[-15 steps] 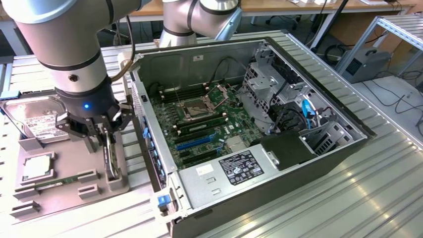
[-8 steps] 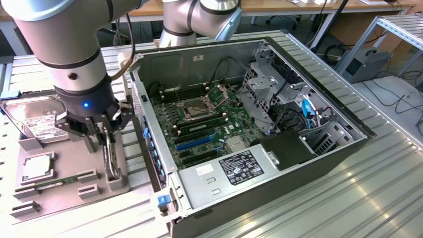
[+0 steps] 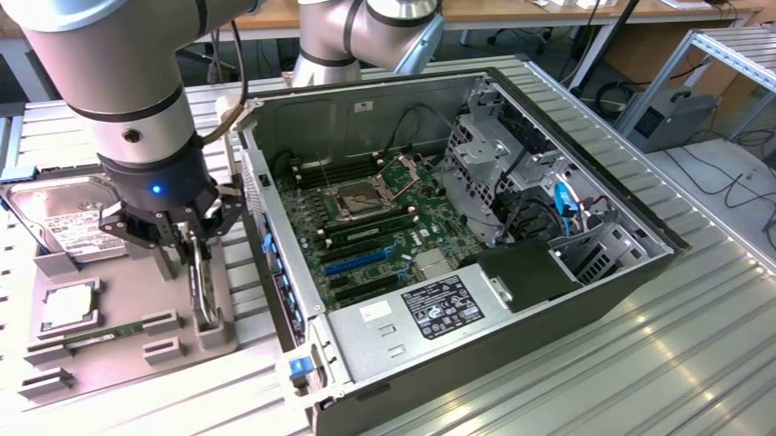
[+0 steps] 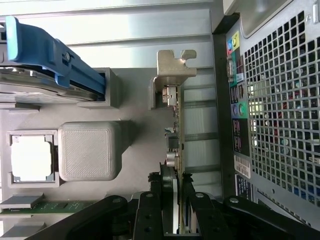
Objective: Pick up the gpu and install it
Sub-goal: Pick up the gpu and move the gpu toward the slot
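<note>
The gpu stands on its edge in a slot of the grey parts holder, its silvery bracket at the far end. My gripper has come straight down over it, and the black fingers press against both faces of the card. In the exterior view the gripper is at that view's left, beside the open computer case, with the gpu showing as a thin edge between the fingers, still seated in the holder.
The holder also carries a hard drive with a blue rail, a processor and a green memory stick. The case's perforated rear wall rises close beside the gpu. Inside lies the motherboard.
</note>
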Available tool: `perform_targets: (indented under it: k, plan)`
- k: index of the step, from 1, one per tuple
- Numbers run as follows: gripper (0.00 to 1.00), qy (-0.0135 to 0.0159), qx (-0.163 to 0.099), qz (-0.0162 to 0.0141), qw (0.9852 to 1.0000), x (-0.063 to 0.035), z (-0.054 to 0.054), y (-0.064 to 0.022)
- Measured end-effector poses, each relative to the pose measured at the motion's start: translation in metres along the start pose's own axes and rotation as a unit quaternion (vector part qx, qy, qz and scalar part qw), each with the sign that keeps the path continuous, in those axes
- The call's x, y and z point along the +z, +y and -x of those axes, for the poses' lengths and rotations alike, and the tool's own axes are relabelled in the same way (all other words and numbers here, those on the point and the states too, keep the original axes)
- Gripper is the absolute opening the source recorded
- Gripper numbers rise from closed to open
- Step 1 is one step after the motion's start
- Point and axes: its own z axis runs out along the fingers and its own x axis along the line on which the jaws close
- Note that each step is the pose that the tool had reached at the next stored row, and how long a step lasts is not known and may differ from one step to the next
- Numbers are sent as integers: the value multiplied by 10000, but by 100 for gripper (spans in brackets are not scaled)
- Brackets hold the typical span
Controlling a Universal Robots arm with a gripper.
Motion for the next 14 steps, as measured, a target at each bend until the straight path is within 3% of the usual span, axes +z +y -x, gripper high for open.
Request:
perform_targets:
  k: [14]
  plan:
    - [27, 0, 0, 0, 10000, -57, 1, 2]
